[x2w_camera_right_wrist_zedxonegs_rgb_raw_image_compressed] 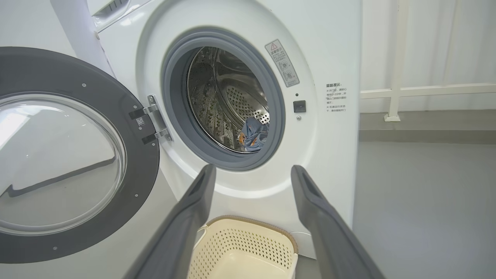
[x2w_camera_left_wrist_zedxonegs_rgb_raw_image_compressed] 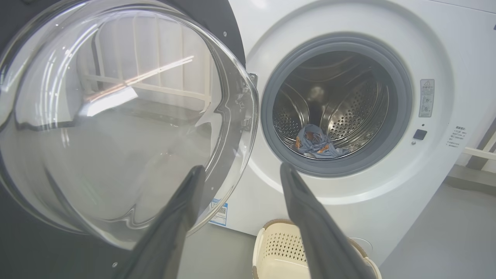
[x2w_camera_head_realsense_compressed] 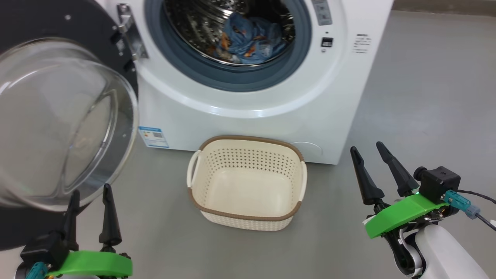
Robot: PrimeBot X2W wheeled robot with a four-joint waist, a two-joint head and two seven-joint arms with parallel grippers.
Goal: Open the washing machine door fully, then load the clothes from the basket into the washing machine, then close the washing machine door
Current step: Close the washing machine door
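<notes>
At the lower left of the head view, the left fingers [x2w_camera_head_realsense_compressed: 109,221] stand wide apart and hold nothing, in front of the swung-open washing machine door [x2w_camera_head_realsense_compressed: 58,124]. At the lower right, the right fingers [x2w_camera_head_realsense_compressed: 365,180] are equally spread and hold nothing. The clothes [x2w_camera_head_realsense_compressed: 252,38] lie in the washing machine [x2w_camera_head_realsense_compressed: 252,124] drum at top centre. The basket [x2w_camera_head_realsense_compressed: 248,159] sits below it at centre.

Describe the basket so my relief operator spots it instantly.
Start at the big white washing machine; the basket sits on the grey floor before it. It is cream, perforated, brown-rimmed and empty, unlike the black glass-bowled door beside it.
</notes>
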